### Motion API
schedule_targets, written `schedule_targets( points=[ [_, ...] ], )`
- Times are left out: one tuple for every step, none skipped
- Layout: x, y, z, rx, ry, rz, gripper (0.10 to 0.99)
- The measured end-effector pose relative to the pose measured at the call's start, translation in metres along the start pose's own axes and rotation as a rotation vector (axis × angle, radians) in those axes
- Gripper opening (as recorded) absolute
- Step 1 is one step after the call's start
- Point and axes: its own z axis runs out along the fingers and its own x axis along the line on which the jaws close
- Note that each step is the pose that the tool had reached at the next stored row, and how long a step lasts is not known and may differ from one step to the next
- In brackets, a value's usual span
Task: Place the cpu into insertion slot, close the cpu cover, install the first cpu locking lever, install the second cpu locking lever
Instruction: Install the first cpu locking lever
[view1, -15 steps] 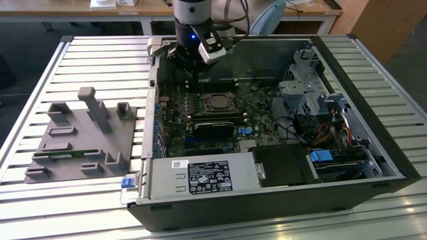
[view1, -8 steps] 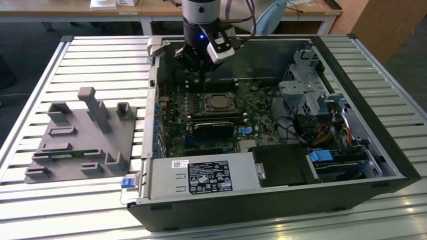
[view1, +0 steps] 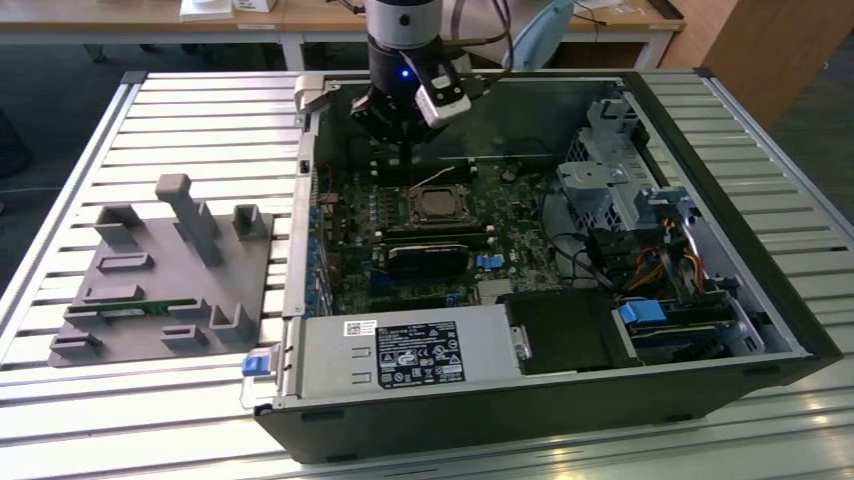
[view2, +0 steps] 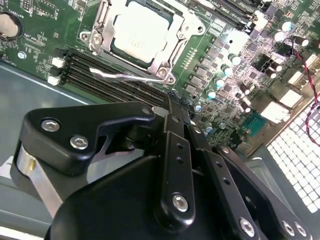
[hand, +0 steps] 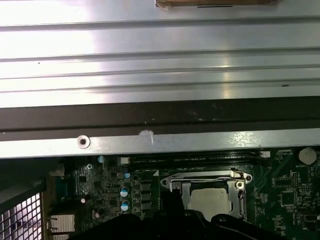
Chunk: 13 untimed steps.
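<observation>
The fingers (view2: 172, 145) are black, blocky metal with round screw heads, and in the second wrist view they look pinched together at the tips with nothing I can see between them. The gripper (view2: 168, 102) hangs over the green motherboard (view2: 40, 30), close to the long black memory slots (view2: 80, 70) but apart from the board. Over those slots a thin silvery wire lever (view2: 125, 76) slants up and out from the corner of the socket, its flattened end poking out sideways; it isn't hooked down. Beside it is the insertion slot (view1: 414, 205), and the cpu (view2: 136, 31) is already sitting in it — a flat, pale, matte square. The cpu cover (view2: 122, 57) is lying down over it, a shiny stamped frame with the chip showing through the cut-out middle. Further out, rows of little round capacitors (view2: 215, 82) with bluish tops dot the board. In the exterior view the arm (view1: 400, 40) comes down from above into the open black computer case (view1: 534, 410), which lies on its side on a ribbed aluminium table (view1: 200, 110). There's a silvery power supply box (view1: 400, 355) along the case's near wall, and toward the exterior view's left a grey plastic fixture (view1: 160, 290) full of posts and pockets.
</observation>
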Motion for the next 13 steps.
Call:
schedule_targets(
  points=[
    [-0.0022, 0.0001, 0.0002, 0.000, 0.0000, 0.000, 0.106],
    [-0.0040, 0.0002, 0.0004, 0.000, 0.0001, 0.000, 0.106],
    [-0.0049, 0.0003, 0.0006, 0.000, 0.0001, 0.000, 0.106],
    [-0.0063, 0.0004, 0.0009, 0.000, 0.0001, 0.000, 0.106],
    [-0.0073, 0.0004, 0.0013, -0.001, 0.0001, 0.000, 0.106],
    [-0.0073, 0.0003, 0.0014, -0.010, 0.0009, -0.001, 0.106],
    [-0.0074, 0.0004, 0.0015, -0.023, 0.0017, -0.004, 0.106],
    [-0.0074, 0.0004, 0.0017, -0.034, 0.0025, -0.007, 0.106],
    [-0.0075, 0.0005, 0.0024, -0.037, 0.0021, -0.010, 0.106],
    [-0.0075, 0.0004, 0.0033, -0.037, 0.0020, -0.010, 0.106],
    [-0.0076, 0.0004, 0.0041, -0.037, 0.0020, -0.010, 0.106],
    [-0.0081, 0.0004, 0.0050, -0.036, 0.0020, -0.010, 0.106],
    [-0.0089, 0.0004, 0.0058, -0.036, 0.0020, -0.010, 0.106]
  ],
)
